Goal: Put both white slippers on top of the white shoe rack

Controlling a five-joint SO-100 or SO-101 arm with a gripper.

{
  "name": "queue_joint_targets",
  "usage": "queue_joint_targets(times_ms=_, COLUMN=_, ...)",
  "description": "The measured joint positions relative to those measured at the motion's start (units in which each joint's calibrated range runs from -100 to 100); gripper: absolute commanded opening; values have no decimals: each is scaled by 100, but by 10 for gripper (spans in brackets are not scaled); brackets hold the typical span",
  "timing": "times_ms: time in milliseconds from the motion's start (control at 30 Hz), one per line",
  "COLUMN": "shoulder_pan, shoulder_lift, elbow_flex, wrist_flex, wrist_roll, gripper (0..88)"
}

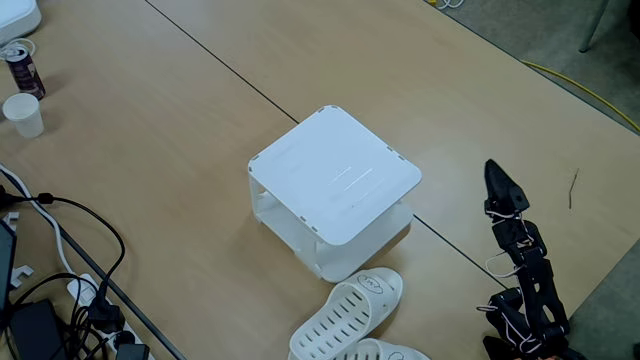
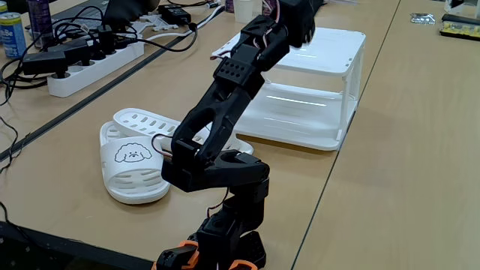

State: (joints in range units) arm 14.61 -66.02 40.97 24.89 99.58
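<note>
Your arm [image 2: 217,112] rose nearest, claw [image 1: 497,178] seemingly closed and empty. Both slippers [image 1: 345,308] lay on the counter [image 1: 150,150] beside the bare rack [image 1: 335,175]; reaching down for one came next.

No text can be read; one white slipper [image 2: 133,166] bears a cartoon-face mark

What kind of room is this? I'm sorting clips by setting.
Probably an office or lab: long light wood-look tables, a loaded power strip with tangled cables, drink cans and a paper cup.
</note>
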Motion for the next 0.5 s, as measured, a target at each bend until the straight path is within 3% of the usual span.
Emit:
queue_joint_targets(times_ms=133, shoulder_pan=-419, shoulder_lift=-66, elbow_flex=-45, wrist_flex=2094, wrist_roll=0, gripper=7)
queue_joint_targets(times_ms=267, shoulder_pan=-1416, shoulder_lift=-289, elbow_flex=-45, wrist_flex=3708, wrist_roll=0, gripper=7)
queue_joint_targets(times_ms=500, shoulder_pan=-3521, shoulder_lift=49, elbow_flex=36, wrist_flex=4386, wrist_roll=0, gripper=7)
